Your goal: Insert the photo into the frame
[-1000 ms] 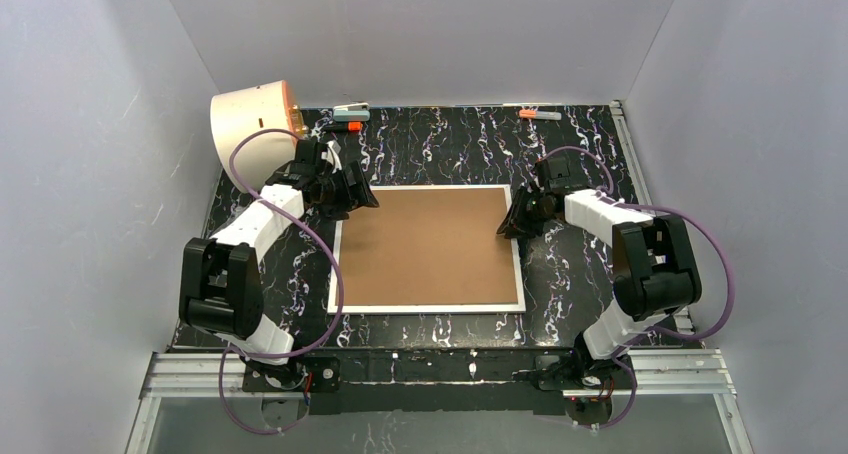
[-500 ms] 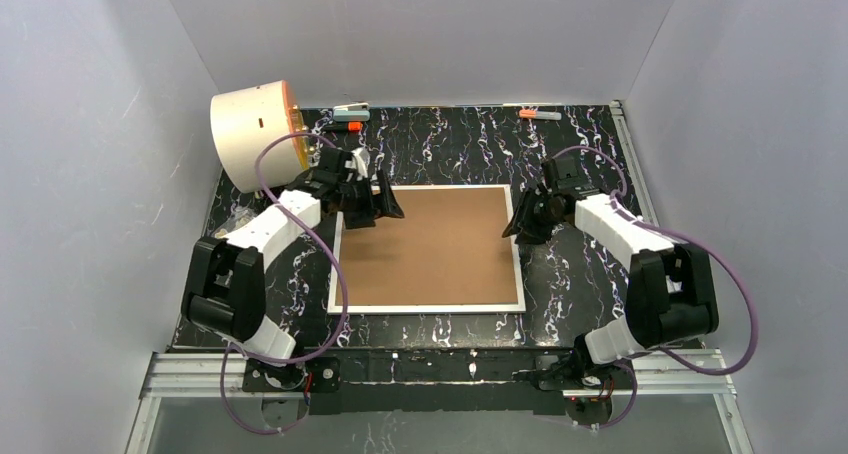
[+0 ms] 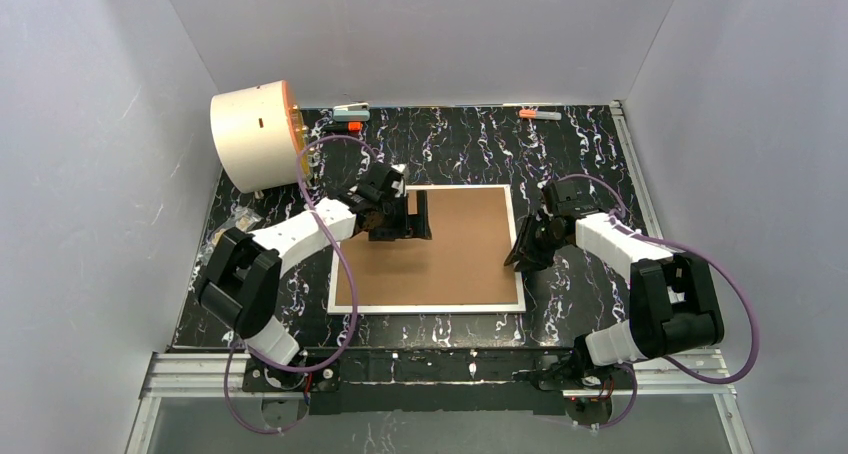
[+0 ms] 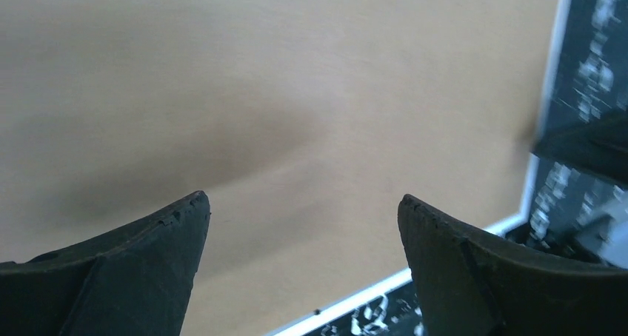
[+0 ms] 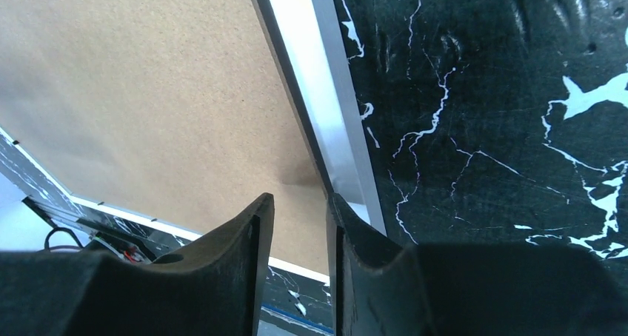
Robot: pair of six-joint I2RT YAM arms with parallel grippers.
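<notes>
The frame point(image 3: 440, 259) lies back-up beneath my released left claw point(image 4: 302, 197); my right claw point(image 5: 300, 197) meets its right edge, grip unclear

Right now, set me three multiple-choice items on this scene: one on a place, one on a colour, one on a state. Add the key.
1. The left claw hangs:
A) off to the right side of the frame
B) over the brown back of the frame
C) off the frame's near edge

2. The frame's upturned back is:
A) blue
B) white all over
C) brown with a white rim

3. The left claw is:
A) open, nothing between its fingers
B) shut on the photo
C) shut on the frame's rim

Key:
1 B: the left wrist view looks straight down onto brown board.
2 C: the top view shows a brown panel edged in white.
3 A: the fingers stand wide apart, with only board showing in the gap.
</notes>
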